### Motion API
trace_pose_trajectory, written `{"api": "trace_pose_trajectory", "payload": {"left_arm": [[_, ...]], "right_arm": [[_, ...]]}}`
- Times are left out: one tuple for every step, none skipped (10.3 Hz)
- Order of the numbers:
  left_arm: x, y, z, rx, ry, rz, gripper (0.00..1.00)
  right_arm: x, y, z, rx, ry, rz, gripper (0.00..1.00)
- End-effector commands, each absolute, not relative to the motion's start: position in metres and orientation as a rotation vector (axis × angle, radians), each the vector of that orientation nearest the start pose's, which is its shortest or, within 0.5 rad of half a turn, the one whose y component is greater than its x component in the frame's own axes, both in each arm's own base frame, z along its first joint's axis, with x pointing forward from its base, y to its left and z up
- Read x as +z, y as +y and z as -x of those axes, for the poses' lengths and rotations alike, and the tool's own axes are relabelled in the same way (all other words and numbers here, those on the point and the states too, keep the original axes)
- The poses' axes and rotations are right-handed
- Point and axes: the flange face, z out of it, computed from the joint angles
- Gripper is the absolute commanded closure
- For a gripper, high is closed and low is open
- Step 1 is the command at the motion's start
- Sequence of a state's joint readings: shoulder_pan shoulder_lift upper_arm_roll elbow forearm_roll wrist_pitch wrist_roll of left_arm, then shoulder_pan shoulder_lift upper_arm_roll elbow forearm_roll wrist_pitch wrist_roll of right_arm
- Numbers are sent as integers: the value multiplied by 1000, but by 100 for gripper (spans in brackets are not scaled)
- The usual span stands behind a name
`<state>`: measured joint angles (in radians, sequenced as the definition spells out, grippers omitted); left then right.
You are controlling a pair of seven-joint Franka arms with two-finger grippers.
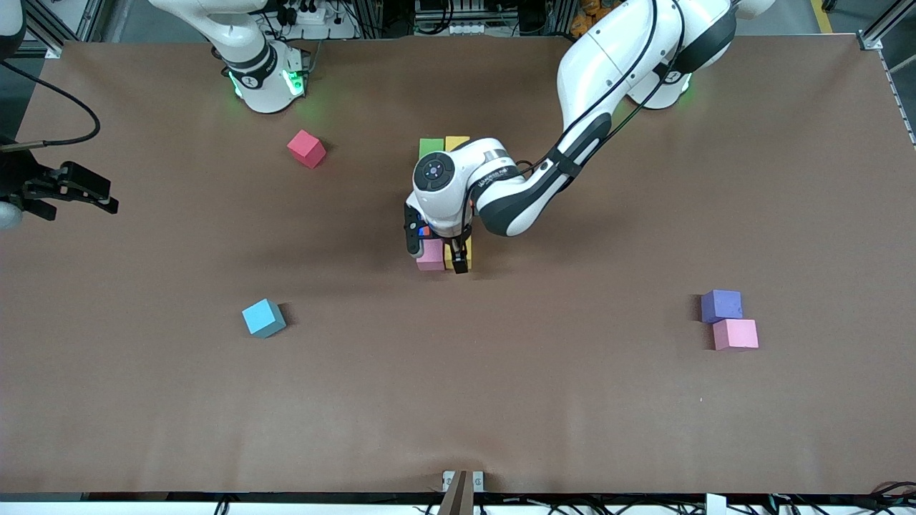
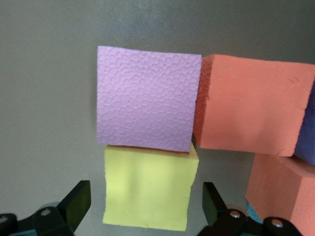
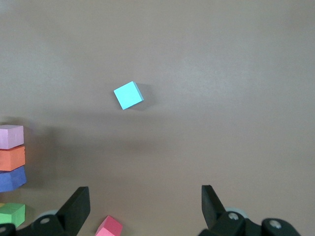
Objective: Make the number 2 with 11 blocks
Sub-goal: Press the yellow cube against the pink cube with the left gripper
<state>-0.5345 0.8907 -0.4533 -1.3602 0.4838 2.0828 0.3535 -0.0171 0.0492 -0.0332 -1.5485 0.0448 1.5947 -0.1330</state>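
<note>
left pincer [image 1: 438,252]: fingers apart, straddling the yellow foam cube [image 2: 147,189] at the figure's camera-side end; I see no grip.
number 2 [image 1: 444,207]: mid-bench, unfinished I judge, long axis running base edge to camera edge.
right pincer [image 1: 86,187]: apart, waiting over its bench end.
next pick: light-blue foam cube [image 1: 263,318], nearer the right arm I reckon.

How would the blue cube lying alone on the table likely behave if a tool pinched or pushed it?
The blue cube looks like matte foam, so it is probably light and slightly squashy. Its flat faces suggest sliding, not rolling. The matte surface should grip well.
</note>
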Motion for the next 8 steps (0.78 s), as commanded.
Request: {"api": "trace_pose_trajectory", "payload": {"left_arm": [[227, -549, -482, 61, 2025, 2274, 0], [230, -549, -481, 60, 2028, 2277, 0], [234, -549, -479, 81, 2024, 2293, 0], [241, -547, -478, 108, 2014, 2311, 0], [254, -548, -478, 111, 2005, 2337, 0], [268, -547, -479, 107, 1996, 2369, 0], [285, -539, -486, 108, 1966, 2400, 0], [306, -525, -498, 110, 1924, 2415, 0]], "right_arm": [[613, -24, -573, 0, -146, 3079, 0], [613, -24, -573, 3, -146, 3079, 0], [613, -24, -573, 3, -146, 3079, 0], [613, -24, -573, 3, -146, 3079, 0], [613, -24, -573, 3, -146, 3079, 0], [613, -24, -573, 3, -146, 3079, 0], [613, -24, -573, 0, -145, 3079, 0], [612, -24, -573, 0, -145, 3079, 0]]}}
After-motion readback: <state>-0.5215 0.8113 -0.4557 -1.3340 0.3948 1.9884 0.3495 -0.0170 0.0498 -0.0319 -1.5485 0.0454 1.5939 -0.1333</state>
